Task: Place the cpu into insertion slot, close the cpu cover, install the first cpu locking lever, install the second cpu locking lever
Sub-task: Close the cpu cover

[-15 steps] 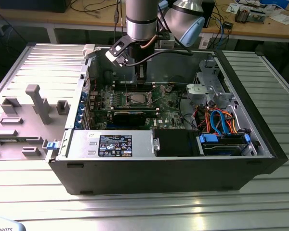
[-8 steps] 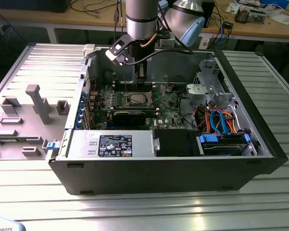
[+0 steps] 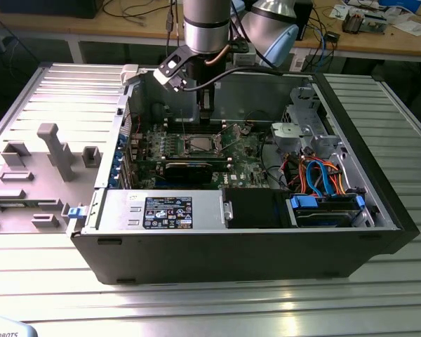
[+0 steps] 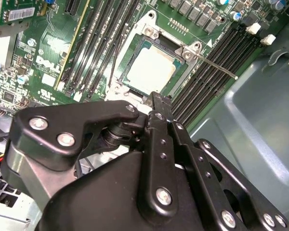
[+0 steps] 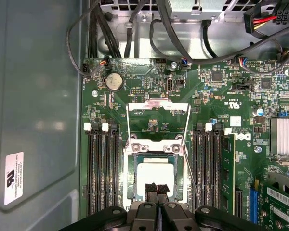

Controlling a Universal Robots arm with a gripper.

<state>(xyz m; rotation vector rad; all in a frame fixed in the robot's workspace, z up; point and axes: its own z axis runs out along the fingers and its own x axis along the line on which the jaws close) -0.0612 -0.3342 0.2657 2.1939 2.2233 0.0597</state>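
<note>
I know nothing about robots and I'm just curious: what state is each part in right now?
cpu: seated in the slot.
cover: stands open, off the cpu.
lever: looks unlatched, sticking out.
gripper: shut, over the cpu's edge.
case: side panel off.

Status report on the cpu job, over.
Hand shut, over the cpu, which sits in the insertion slot. The cpu cover looks open, one locking lever unlatched. No obstruction seen.
</note>
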